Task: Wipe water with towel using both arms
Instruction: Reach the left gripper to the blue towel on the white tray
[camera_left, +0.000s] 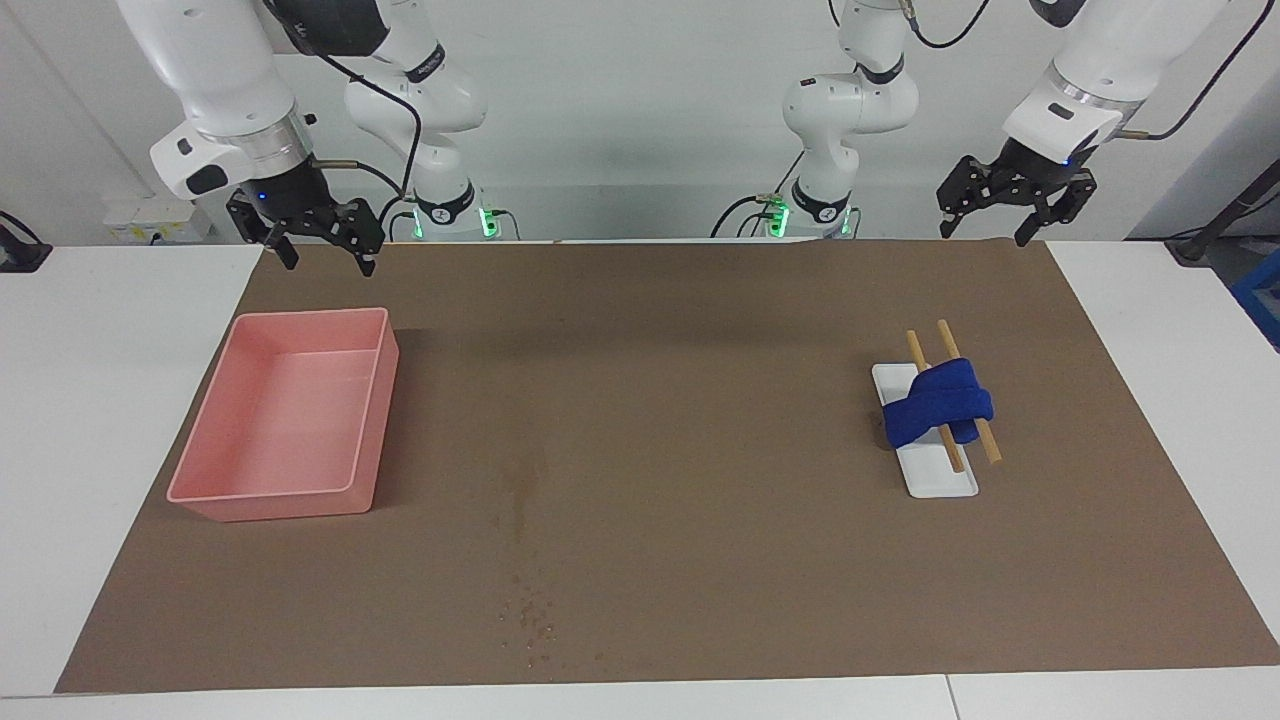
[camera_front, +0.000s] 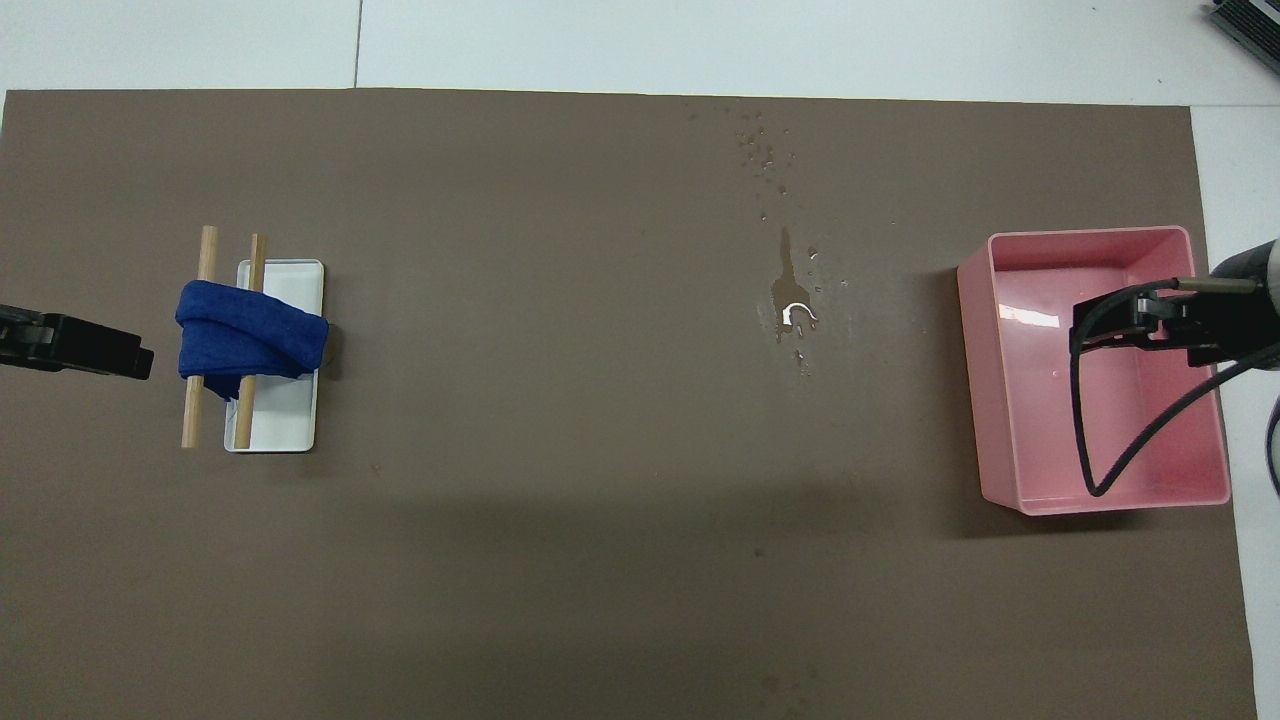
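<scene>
The royal-blue towel (camera_left: 938, 405) (camera_front: 250, 340) lies bunched over two wooden sticks (camera_left: 990, 445) on a small white tray (camera_left: 940, 482), toward the left arm's end of the mat. The water (camera_left: 520, 500) (camera_front: 785, 300) is a thin dark streak near the mat's middle, with scattered droplets (camera_left: 530, 615) farther from the robots. My left gripper (camera_left: 985, 232) hangs open and holds nothing, high over the towel. My right gripper (camera_left: 325, 255) also hangs open and holds nothing, above the middle of the pink bin.
A pink rectangular bin (camera_left: 270, 505) (camera_front: 1090, 237) stands on the brown mat (camera_left: 700, 400) toward the right arm's end, nothing in it. White tabletop borders the mat on all sides but the robots'.
</scene>
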